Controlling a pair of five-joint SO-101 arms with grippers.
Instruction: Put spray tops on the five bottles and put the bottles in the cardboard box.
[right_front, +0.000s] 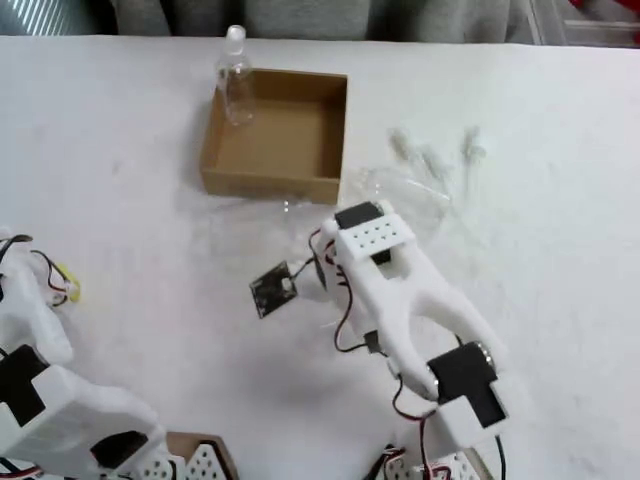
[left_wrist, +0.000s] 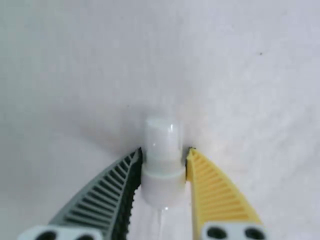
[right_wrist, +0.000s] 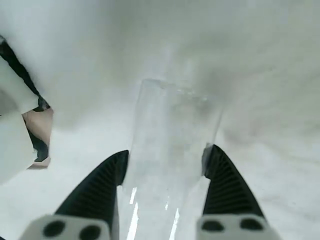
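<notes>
My left gripper is shut on a white spray top, gripped at its collar between the grey and yellow fingers over the white table. In the high view this gripper sits at the table's left edge. My right gripper is shut on a clear plastic bottle held between its black fingers. The right arm lies across the middle of the table, in front of the cardboard box. One clear bottle with a spray top stands at the box's far left corner.
Loose spray tops and clear bottles lie right of the box. A small dark circuit board hangs beside the right arm. A brown piece shows at the near edge by the left arm's base.
</notes>
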